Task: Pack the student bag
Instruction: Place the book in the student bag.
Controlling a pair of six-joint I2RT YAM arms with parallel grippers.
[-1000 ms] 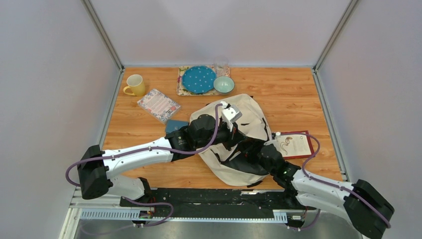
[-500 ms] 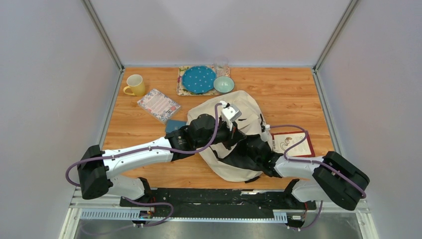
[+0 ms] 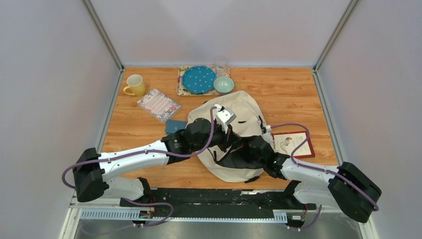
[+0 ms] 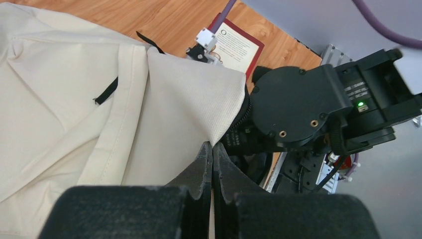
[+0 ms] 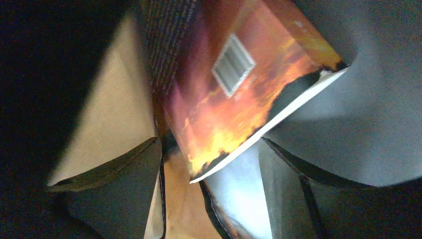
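The student bag [image 3: 244,112], a large cream backpack, lies in the middle of the table. My left gripper [image 4: 213,149] is shut on a corner of its cream flap [image 4: 199,99] and holds the mouth up. The right arm [image 3: 298,169] reaches into the dark opening, so its gripper is hidden in the top view. In the right wrist view my right gripper [image 5: 209,164] stands open inside the bag. A book with an orange cover and a barcode [image 5: 234,89] rests with its corner between the spread fingers [image 5: 124,184], unclamped.
A red-bordered book [image 3: 293,144] lies right of the bag. At the back stand a yellow mug [image 3: 134,85], a blue dotted plate [image 3: 198,79], a green bowl [image 3: 224,84] and a glass [image 3: 221,64]. A patterned notebook [image 3: 158,104] and a small blue item [image 3: 175,125] lie to the left.
The right arm pushed deeper into the bag and its gripper opened, letting go of the orange book. The left arm drew the flap slightly toward the near left.
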